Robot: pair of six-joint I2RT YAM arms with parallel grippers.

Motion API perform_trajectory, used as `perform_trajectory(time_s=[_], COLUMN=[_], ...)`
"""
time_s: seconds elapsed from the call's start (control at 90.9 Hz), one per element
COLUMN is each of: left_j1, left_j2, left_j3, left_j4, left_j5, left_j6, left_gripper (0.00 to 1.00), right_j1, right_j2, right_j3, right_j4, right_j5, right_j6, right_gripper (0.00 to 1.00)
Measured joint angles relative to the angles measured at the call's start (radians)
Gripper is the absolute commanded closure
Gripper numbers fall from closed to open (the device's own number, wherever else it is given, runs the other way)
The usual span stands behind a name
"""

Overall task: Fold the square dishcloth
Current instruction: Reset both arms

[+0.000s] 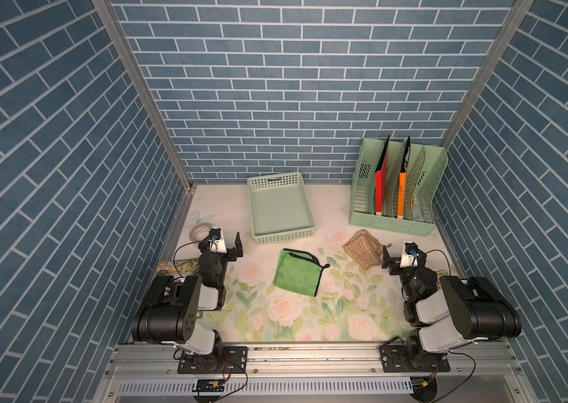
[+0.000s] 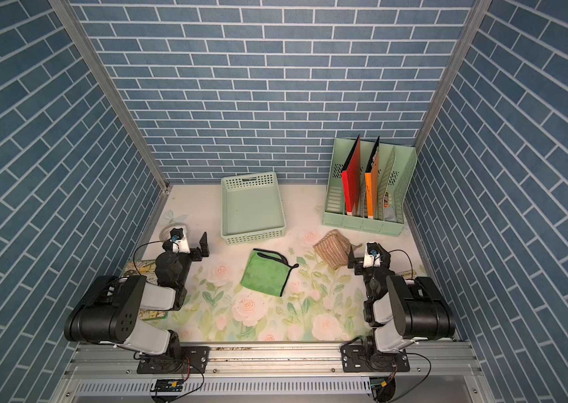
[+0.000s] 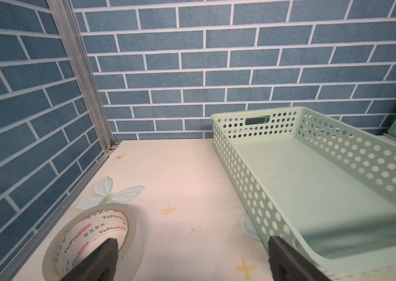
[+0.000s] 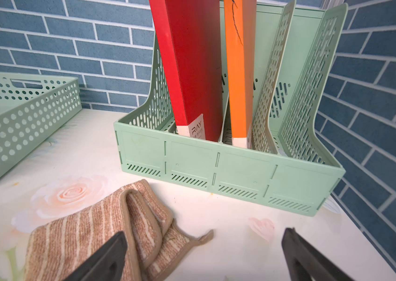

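On the table (image 1: 226, 209), 1 green dishcloth (image 1: 298, 274), 1 striped cloth (image 1: 362, 249); left claw (image 3: 193, 243), right claw (image 4: 205, 233) both released.

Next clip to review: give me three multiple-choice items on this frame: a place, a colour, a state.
1. Where on the floral-print table does the clear adhesive tape roll lie? A) its middle B) beside the left gripper C) its front edge
2. What colour is the microfibre dishcloth lying mid-table? A) blue B) white C) green with black trim
3. How do the left gripper and right gripper stand? A) both open, empty B) both shut C) left shut, right open
Key: 1 B, the left wrist view shows it next to a jaw; 2 C, both top views show it; 3 A, each wrist view shows jaws wide apart, gripping nothing.
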Motion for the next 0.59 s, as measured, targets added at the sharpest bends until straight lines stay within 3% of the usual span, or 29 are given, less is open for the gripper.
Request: perform_trajectory(time_s=[0.22,0.451,0.594], left_j1=[0.0,0.0,0.0], left_j2=[0.0,0.0,0.0], left_j3=[0.0,0.0,0.0], left_j4=[0.0,0.0,0.0], left_j5=[0.0,0.0,0.0], left_j6=[0.0,0.0,0.0], left_gripper=[0.0,0.0,0.0], right_j1=[0.0,-0.002,-0.017], right_j2=[0.011,-0.003,-0.004], right_j3=[0.005,0.182,0.164], right_j4=[0.043,-0.121,-0.137], right_j5=[0.011,-0.04,-0.021], right_j6=[-0.001,-0.002,0.009], right_gripper=[0.0,0.01,0.0])
